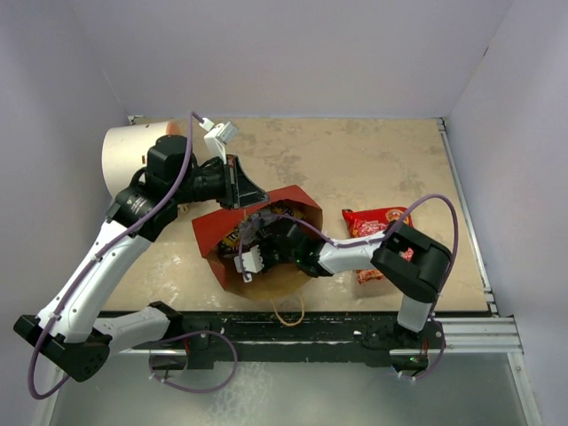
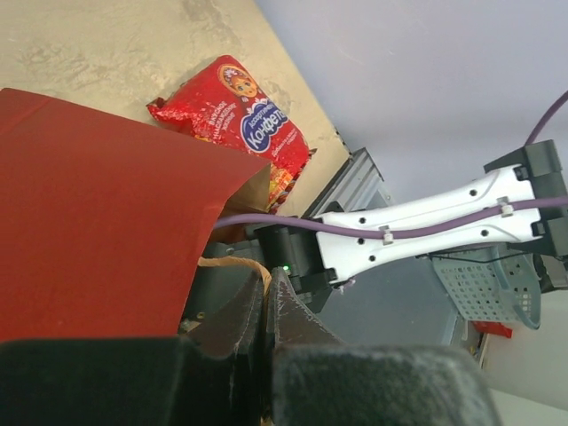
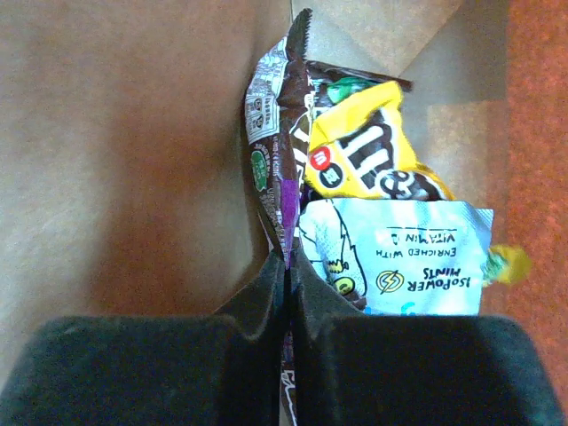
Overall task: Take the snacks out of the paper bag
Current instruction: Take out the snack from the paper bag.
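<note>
The red paper bag [image 1: 222,235] lies on its side at the table's middle, mouth toward the near edge; its red wall fills the left part of the left wrist view [image 2: 98,222]. My left gripper [image 2: 264,288] is shut on the bag's tan cord handle [image 2: 232,264] and holds it up. My right gripper [image 3: 289,266] is inside the bag, shut on the edge of a dark purple-brown candy packet [image 3: 277,142]. Beside it lie a yellow candy packet [image 3: 359,146] and a pale blue mints packet [image 3: 399,257]. The large flat red packet [image 1: 377,231] lies on the table right of the bag; it also shows in the left wrist view [image 2: 240,120].
A white cylinder [image 1: 133,160] lies at the back left, behind my left arm. The bag's second cord handle [image 1: 288,311] hangs over the table's near edge. Walls close in the table on three sides.
</note>
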Available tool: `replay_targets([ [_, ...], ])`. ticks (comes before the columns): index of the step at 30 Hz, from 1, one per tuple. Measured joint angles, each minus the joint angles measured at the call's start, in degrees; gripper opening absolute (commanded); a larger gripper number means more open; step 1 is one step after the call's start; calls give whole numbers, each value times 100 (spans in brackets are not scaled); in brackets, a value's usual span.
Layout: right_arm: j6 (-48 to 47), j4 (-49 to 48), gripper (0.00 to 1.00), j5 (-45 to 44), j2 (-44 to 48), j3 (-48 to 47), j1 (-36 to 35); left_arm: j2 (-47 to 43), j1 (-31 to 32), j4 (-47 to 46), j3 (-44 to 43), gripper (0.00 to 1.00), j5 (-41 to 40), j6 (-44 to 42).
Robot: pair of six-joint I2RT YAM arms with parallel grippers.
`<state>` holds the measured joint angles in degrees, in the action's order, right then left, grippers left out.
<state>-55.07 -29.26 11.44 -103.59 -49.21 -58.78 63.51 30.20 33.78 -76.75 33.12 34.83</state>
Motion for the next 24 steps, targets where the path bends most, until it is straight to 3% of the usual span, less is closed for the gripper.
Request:
replay_targets([
  [13,483,258,0,503,2002,640,-4,-131,0,199,-144,0,-645,-240],
  [24,452,2072,0,468,4868,831,-4,-354,0,286,-146,0,-1266,-404],
])
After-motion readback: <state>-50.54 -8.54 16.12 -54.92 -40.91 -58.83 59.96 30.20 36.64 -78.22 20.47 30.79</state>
